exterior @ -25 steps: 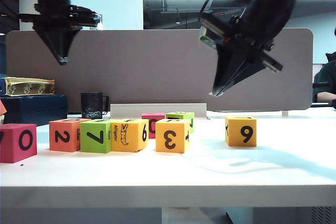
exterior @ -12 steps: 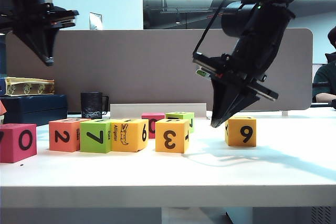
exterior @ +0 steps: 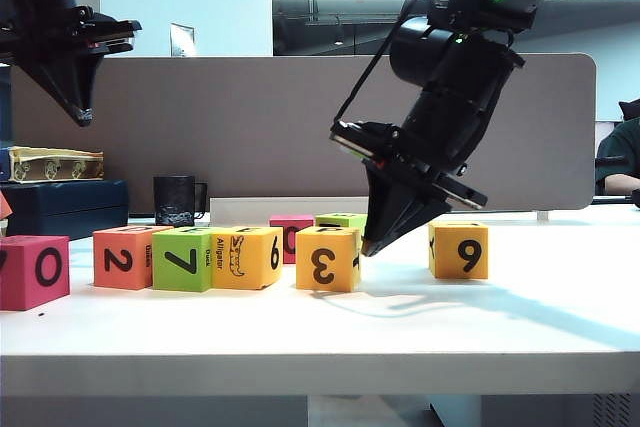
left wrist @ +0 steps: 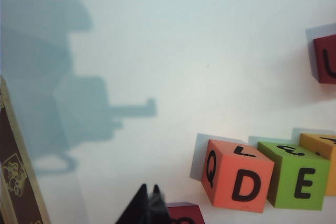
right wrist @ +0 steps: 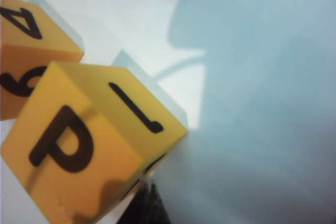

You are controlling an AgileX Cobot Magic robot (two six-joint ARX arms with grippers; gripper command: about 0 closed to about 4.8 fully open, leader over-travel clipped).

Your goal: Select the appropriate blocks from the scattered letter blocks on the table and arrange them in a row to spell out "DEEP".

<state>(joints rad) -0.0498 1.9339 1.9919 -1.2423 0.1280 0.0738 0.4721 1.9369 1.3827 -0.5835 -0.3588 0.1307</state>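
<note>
On the white table (exterior: 500,317) three blocks stand touching in a row: orange 2 (exterior: 125,257), lime green 7 (exterior: 182,260) and yellow alligator (exterior: 245,258). The yellow-orange 3 block (exterior: 327,259) stands a gap to their right. From the left wrist view the orange block (left wrist: 239,179) shows D and the green one (left wrist: 296,179) shows E. My left gripper (exterior: 80,119) (left wrist: 149,190) hangs shut and empty, high at the far left. My right gripper (exterior: 368,250) (right wrist: 151,190) is shut and empty, low by the right side of the 3 block, whose P face (right wrist: 89,150) shows.
A yellow 9 block (exterior: 460,250) stands to the right, a magenta 0 block (exterior: 33,272) at far left. A magenta block (exterior: 288,232) and a green block (exterior: 345,220) sit behind the row. A black mug (exterior: 177,199), a dark box (exterior: 60,205) and a grey partition (exterior: 300,127) line the back.
My right gripper has come down and leftwards from above the 9 block to the right side of the 3 block. The left gripper swung further left, staying high. No block has moved.
</note>
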